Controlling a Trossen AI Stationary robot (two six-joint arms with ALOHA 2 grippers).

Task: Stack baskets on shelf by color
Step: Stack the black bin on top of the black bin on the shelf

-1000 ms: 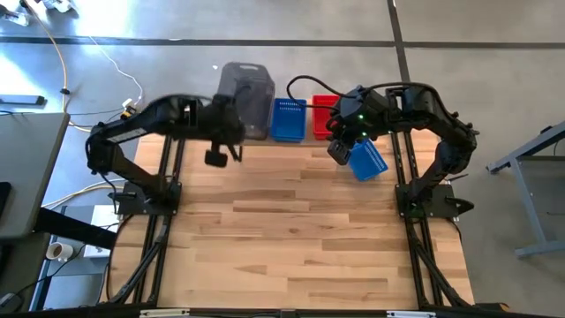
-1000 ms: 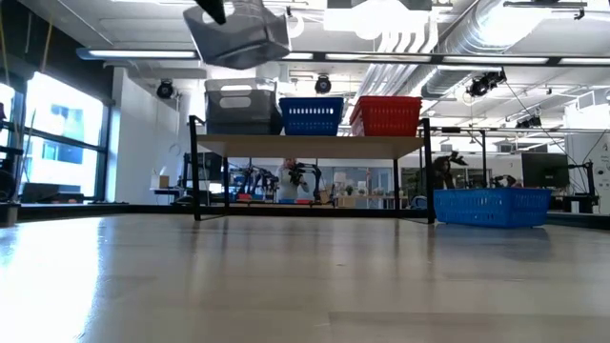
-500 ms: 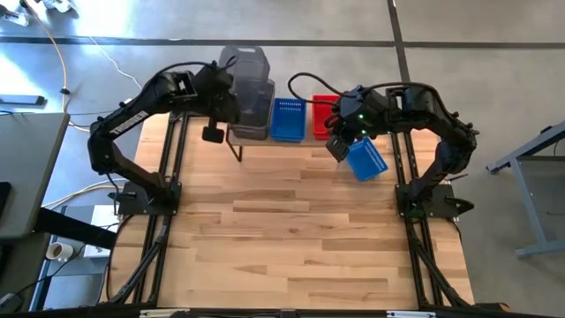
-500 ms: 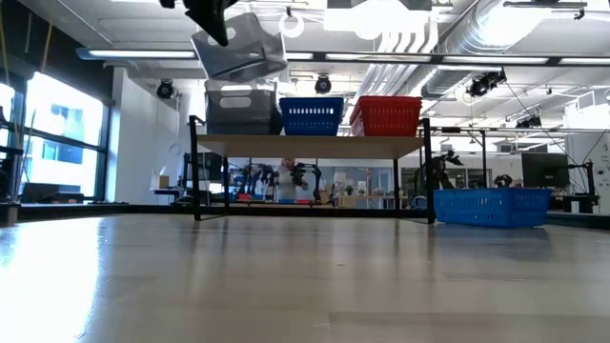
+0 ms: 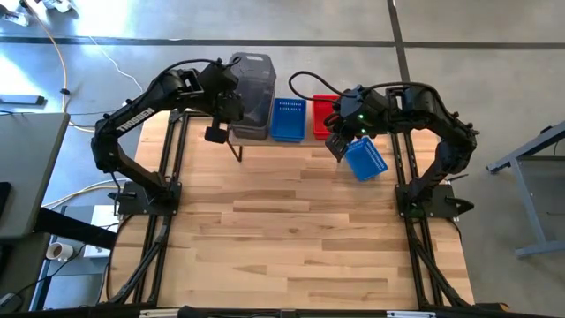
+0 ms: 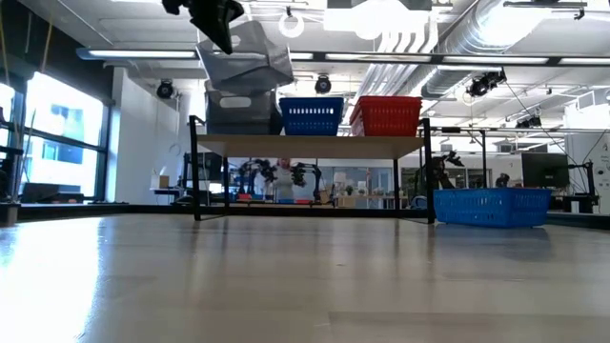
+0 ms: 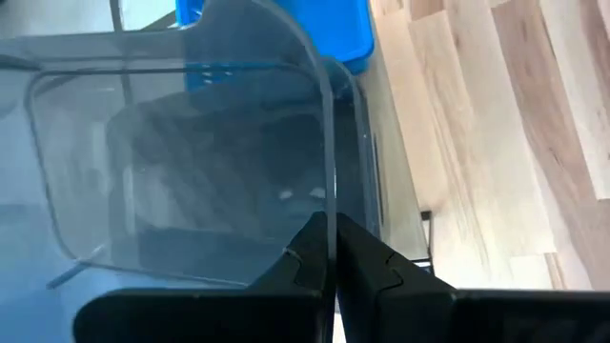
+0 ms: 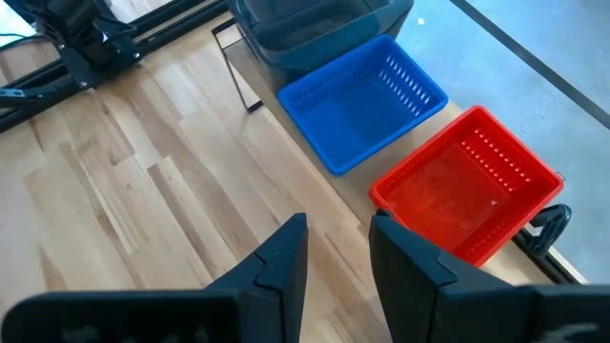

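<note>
Left jaws [image 7: 329, 250] pinch the rim of a grey basket [image 6: 246, 57], hanging it just above the grey stack [image 6: 238, 107] on the shelf [image 6: 310, 146]. Right jaws [image 8: 335, 250] stand part open, empty. One blue basket [image 5: 365, 159] below them waits on the bench [image 5: 291, 238].

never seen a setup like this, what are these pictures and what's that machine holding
Two robot arms work at a wooden table. One camera looks straight down, one sits level with the tabletop, and one rides on each wrist. At the far edge stands a low shelf carrying grey, blue and red baskets. The left gripper is shut on a grey basket's rim, holding it tilted above the grey stack. The right gripper hovers open, holding nothing, beside a loose blue basket on the table.
</note>
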